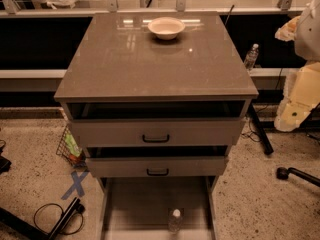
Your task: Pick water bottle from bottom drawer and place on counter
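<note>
The water bottle [175,220], clear with a white cap, stands upright near the front of the open bottom drawer [135,204], on its grey floor. The counter [150,59] tops the cabinet above it. My gripper [288,30] is at the upper right edge of the view on the pale arm [302,91]. It is level with the counter's right side, far above and to the right of the bottle, and holds nothing that I can see.
A white bowl [166,27] sits at the back of the counter. A smaller clear bottle [251,56] stands on the shelf rail to the right. The two upper drawers [156,133] are slightly open. A wire basket [70,149], cables and a chair base lie on the floor.
</note>
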You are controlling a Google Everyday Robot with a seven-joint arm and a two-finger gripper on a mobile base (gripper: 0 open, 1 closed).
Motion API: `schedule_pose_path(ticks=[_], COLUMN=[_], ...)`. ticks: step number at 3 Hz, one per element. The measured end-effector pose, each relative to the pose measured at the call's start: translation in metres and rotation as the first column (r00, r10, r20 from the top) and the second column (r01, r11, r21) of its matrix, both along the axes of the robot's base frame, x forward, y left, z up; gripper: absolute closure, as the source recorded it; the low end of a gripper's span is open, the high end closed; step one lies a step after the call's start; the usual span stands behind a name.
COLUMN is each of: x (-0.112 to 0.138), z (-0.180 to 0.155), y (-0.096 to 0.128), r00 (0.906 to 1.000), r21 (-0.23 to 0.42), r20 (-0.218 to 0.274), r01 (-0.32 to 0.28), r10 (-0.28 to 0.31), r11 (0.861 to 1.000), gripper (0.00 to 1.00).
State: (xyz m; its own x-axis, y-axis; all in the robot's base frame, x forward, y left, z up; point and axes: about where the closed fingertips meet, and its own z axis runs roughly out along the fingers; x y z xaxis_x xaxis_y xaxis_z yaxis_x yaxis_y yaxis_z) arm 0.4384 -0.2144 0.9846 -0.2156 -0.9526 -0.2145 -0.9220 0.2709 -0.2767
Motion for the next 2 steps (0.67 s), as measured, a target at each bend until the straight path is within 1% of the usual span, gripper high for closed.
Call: schedule_pose_path(ticks=[1, 2], x=[0.0000, 0.0007], z=[0.0001, 0.0022], y=[0.0000, -0.0017], r00=[1.0000, 0.9997], r21=[0.000, 0.045], r20=[0.000, 0.026], r01=[0.000, 0.002], r10=[0.000, -0.003], r11=[1.000, 0.999], gripper=[0.00, 0.00])
